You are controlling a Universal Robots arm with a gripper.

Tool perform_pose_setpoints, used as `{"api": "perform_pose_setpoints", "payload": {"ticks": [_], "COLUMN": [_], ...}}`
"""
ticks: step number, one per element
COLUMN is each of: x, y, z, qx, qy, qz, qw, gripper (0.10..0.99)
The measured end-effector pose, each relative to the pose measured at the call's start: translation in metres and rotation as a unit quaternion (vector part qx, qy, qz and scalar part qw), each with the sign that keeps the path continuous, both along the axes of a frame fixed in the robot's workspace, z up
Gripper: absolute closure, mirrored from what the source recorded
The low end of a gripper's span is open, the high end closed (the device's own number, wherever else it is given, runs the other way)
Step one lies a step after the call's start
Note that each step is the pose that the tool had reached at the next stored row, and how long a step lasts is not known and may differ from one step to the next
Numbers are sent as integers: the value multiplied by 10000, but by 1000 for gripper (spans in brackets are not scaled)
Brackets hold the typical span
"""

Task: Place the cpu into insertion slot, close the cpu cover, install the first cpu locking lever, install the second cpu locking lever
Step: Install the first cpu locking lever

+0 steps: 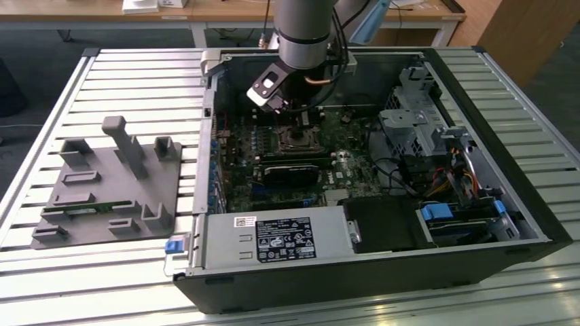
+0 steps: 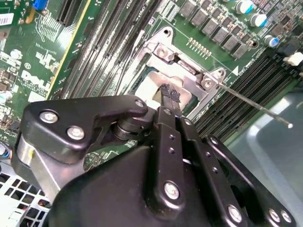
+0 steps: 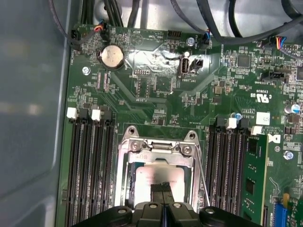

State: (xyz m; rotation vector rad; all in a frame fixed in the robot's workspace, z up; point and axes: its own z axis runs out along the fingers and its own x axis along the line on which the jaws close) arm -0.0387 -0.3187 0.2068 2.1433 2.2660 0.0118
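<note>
We see a ribbed metal table (image 1: 118,81) of long silvery slats. Wooden desks (image 1: 227,10) stand on a dark floor at the far side of the room. On the table lies an open black computer case (image 1: 363,278), a boxy steel shell with a silvery power supply (image 1: 272,238) at its near edge. To the exterior view's left, just beside the case, sits a matt grey fixture plate (image 1: 100,197) with upright posts and slotted blocks.

Inside the case the green circuit board (image 3: 156,85) is glossy and densely printed. It carries a round silvery coin cell (image 3: 110,57) and long black memory slots (image 3: 90,165) on both sides of the insertion slot (image 1: 297,140). The cpu (image 3: 151,177) lies in that slot, its flat brushed-metal top showing through the square window of the cpu cover (image 3: 161,147). This thin shiny frame lies down over the chip. A thin wire lever (image 2: 255,108) juts out from one corner of the socket, away from the board.

The gripper (image 2: 170,93) is black, bolted and angular, and hangs from the silvery arm directly over the socket. Its fingers (image 3: 158,191) are pressed together with nothing between them. Their tips sit at the cpu's metal top, but we cannot tell whether they touch it.
</note>
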Motion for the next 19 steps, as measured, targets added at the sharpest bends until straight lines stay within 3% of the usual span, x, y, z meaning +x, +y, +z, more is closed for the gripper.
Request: {"api": "perform_pose_setpoints", "payload": {"ticks": [19], "x": [18], "y": [0], "z": [37], "qx": [-1], "qy": [5], "qz": [0], "qw": [10000], "gripper": [969]}}
